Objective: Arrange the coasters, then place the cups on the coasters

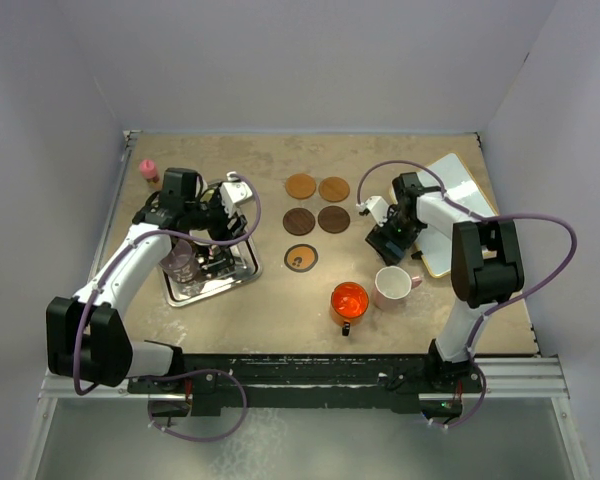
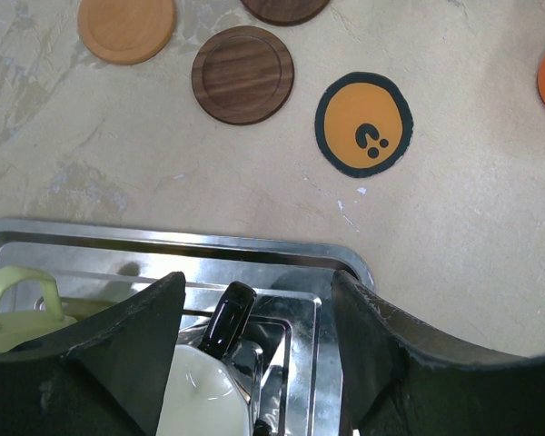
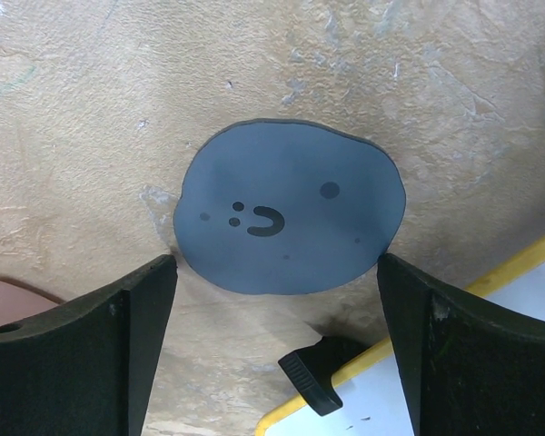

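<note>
Hovering left gripper: fingers apart above the silver tray, one on each side of the black cup with the white inside. Bare tray shows between the cup and one finger, so nothing is clamped.
Right gripper: low over the desk, fingers spread wide and holding nothing.
Grey-blue coaster: flat on the desk between the right gripper's fingers, near a white board with a yellow edge.
Other coasters: five lie mid-desk, none touching. The orange coaster and a brown coaster are at the back. The dark brown coaster and a second brown coaster are in front of them. The black-rimmed orange coaster is nearest, alone.
Cups in the tray: the black cup, the pale cream-green cup beside it, and the purplish glass cup.
Cups on the desk: the red-orange cup and the pink cup stand side by side near the front, neither on a coaster.
Far left corner: a small pink-capped bottle.
</note>
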Controlling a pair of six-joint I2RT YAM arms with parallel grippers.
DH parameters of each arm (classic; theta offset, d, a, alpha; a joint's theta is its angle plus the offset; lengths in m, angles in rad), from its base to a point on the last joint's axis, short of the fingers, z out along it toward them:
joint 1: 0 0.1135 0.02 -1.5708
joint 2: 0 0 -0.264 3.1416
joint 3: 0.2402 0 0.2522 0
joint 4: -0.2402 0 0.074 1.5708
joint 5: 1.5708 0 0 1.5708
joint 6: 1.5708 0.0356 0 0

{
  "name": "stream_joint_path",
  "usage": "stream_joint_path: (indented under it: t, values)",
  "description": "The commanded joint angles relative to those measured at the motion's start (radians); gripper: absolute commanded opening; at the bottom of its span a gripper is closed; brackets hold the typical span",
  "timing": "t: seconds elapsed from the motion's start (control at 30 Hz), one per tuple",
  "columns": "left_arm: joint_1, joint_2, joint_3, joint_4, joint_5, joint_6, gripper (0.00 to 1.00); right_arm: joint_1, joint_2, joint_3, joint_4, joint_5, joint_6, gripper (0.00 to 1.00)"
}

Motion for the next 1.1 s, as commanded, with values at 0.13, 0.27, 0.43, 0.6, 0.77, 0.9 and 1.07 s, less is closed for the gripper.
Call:
stream_joint_path:
  t: [0.13, 0.27, 0.43, 0.6, 0.77, 0.9, 1.07]
  values:
    - [0.010, -0.043, -0.025, 0.050, 0.018, -0.005, 0.63, 0.079, -0.018, -0.049, 0.012, -0.016, -0.011, 0.91]
    - [0.010, -0.064, -0.027, 0.045, 0.022, -0.014, 0.63, 0.138, -0.010, -0.055, 0.027, -0.002, 0.003, 0.89]
    - [0.010, -0.107, -0.057, 0.072, 0.019, -0.025, 0.63, 0.188, 0.009, -0.043, 0.030, 0.065, -0.010, 0.83]
    - [0.010, -0.126, -0.073, 0.084, 0.004, -0.025, 0.63, 0.214, 0.036, -0.006, 0.003, 0.102, -0.026, 0.74]
    - [0.010, -0.128, -0.076, 0.085, 0.004, -0.022, 0.63, 0.241, 0.042, 0.049, -0.040, 0.062, -0.014, 0.75]
    - [0.010, -0.127, -0.080, 0.086, 0.002, -0.018, 0.63, 0.273, 0.074, 0.093, -0.053, 0.050, 0.004, 0.77]
    - [0.010, -0.137, -0.085, 0.085, 0.003, -0.016, 0.63, 0.309, 0.105, 0.131, -0.061, 0.040, 0.020, 0.77]
